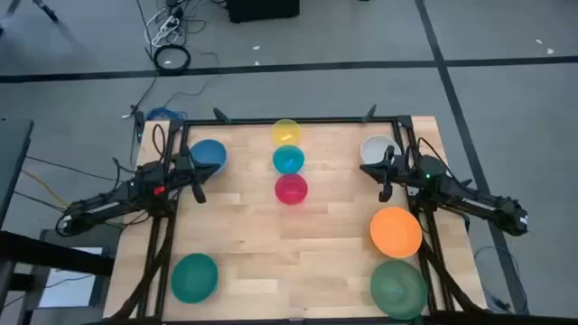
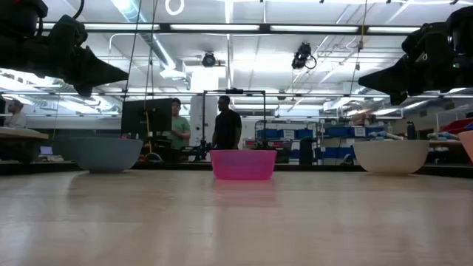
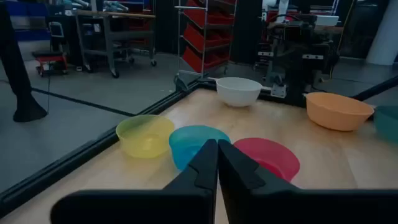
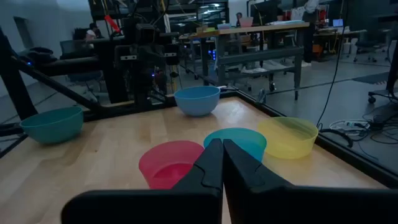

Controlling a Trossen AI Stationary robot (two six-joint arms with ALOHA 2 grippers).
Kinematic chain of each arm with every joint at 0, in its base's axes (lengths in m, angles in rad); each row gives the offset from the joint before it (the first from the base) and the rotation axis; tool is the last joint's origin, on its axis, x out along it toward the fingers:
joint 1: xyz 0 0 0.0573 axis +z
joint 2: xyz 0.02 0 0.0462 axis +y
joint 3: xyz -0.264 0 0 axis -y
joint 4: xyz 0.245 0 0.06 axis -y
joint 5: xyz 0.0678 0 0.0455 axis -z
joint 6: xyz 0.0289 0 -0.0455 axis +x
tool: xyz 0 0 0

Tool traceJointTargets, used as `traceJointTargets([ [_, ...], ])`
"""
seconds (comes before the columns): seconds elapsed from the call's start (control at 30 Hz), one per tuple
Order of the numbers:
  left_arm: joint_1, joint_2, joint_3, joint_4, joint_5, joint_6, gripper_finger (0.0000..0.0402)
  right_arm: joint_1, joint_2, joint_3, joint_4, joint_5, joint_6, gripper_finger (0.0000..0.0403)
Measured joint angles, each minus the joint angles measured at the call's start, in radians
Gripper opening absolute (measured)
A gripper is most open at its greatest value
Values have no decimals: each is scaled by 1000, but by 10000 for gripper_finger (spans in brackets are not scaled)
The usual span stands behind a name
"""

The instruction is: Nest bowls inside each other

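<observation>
Looking down from the high view, the left gripper (image 1: 198, 183) and right gripper (image 1: 384, 181) hung clenched and empty over the table (image 1: 244, 244); yellow bowl (image 1: 286, 132), cyan bowl (image 1: 288, 160) and magenta bowl (image 1: 291, 190) lined the middle, unnested; blue bowl (image 1: 208, 153), white bowl (image 1: 376, 149), orange bowl (image 1: 396, 231) and two green bowls (image 1: 194, 276) sat apart; the low view showed people (image 2: 226, 124) behind; both wrist views showed fingers (image 3: 205, 163) pressed together.
</observation>
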Motion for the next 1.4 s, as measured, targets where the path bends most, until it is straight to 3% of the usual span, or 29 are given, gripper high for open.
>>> traceJointTargets([
  [0.7, 0, 0, 0, 0, 0, 0, 21, 0, 0, 0, 0, 0, 0, 0],
  [0.73, 0, 0, 0, 0, 0, 0, 21, 0, 0, 0, 5, 4, -44, 0],
  [0.83, 0, 0, 0, 0, 0, 0, 21, -2, 1, -1, 78, 57, -415, 0],
  [0.9, 0, 0, 0, 0, 0, 0, 21, -2, 1, -1, 119, 68, -577, 0],
  [1.03, 0, 0, 0, 0, 0, 0, 21, -2, 4, -1, 189, 58, -663, 0],
  [1.1, 0, 0, 0, 3, 0, 1, 21, -1, 9, -1, 256, -19, -569, 0],
  [1.2, 0, 0, 0, 71, 0, 6, 21, 1, 8, -1, 363, -143, -297, 0],
  [1.27, 0, 0, 0, 136, 0, -29, 21, 1, 9, -1, 409, -163, -172, 0],
  [1.4, 0, 0, 0, 273, -1, -139, 21, 1, 8, -1, 515, -163, 233, 0],
])
